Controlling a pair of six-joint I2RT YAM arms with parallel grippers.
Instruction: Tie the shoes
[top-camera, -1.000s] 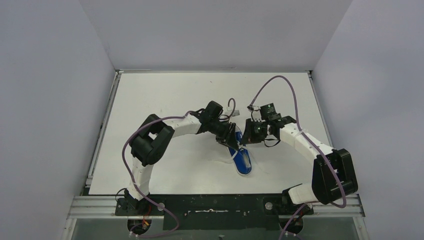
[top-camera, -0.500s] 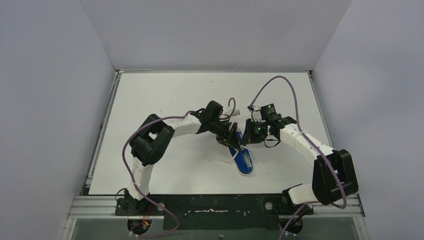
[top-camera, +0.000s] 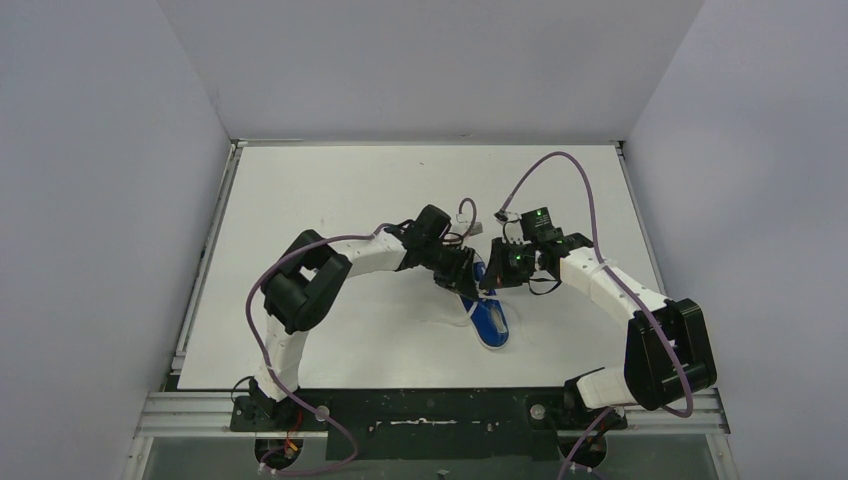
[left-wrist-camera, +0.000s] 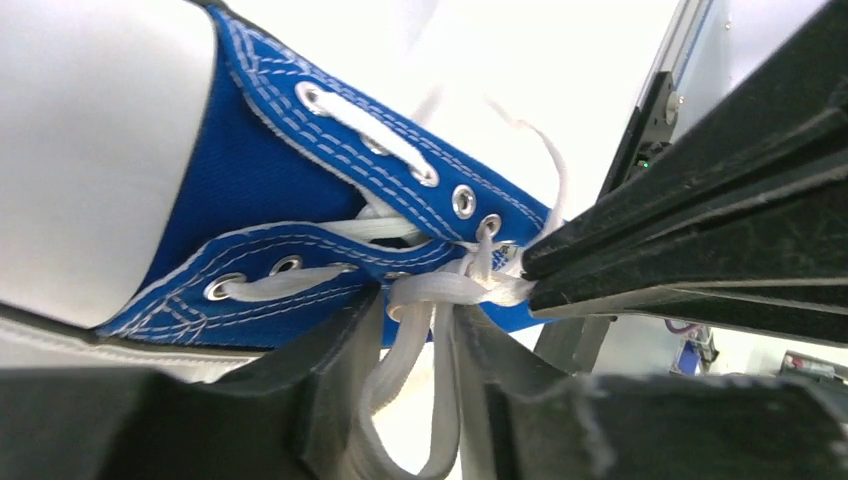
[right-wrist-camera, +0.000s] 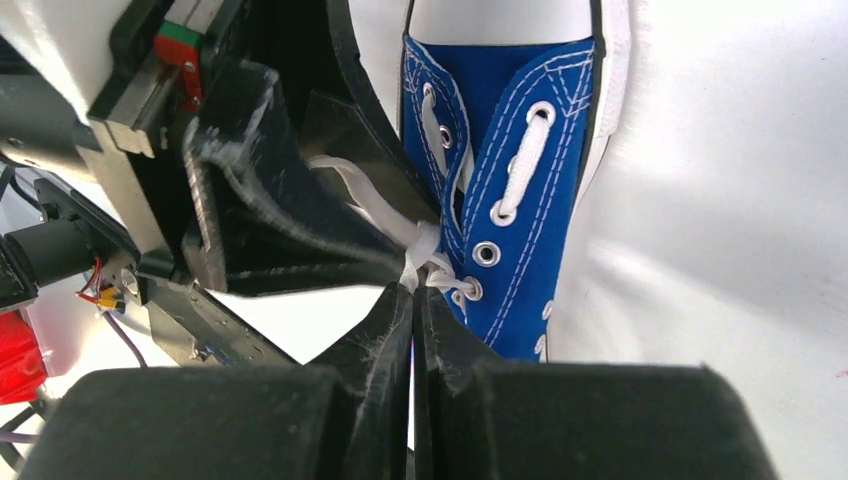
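The blue sneaker (top-camera: 493, 322) with white toe cap lies mid-table, toe toward the far edge. Both grippers meet at its lace end. My left gripper (top-camera: 463, 277) is slightly open in its wrist view (left-wrist-camera: 420, 312). A white lace loop (left-wrist-camera: 405, 370) hangs from the knot (left-wrist-camera: 450, 288) down between its fingers, its two strands apart. My right gripper (top-camera: 490, 280) is shut (right-wrist-camera: 413, 292), pinching the white lace (right-wrist-camera: 425, 255) right at the knot beside the top eyelets. The shoe's blue upper fills both wrist views (left-wrist-camera: 300, 170) (right-wrist-camera: 520, 200).
The white table (top-camera: 320, 190) is walled on three sides by grey panels. A metal rail (top-camera: 430, 410) runs along the near edge by the arm bases. Purple cables (top-camera: 560, 160) arc over both arms. A loose lace end (top-camera: 440, 320) trails left of the shoe.
My left arm has edged a little to the right, closer to the shoe. The shoe has shifted very slightly. My right arm has hardly moved.
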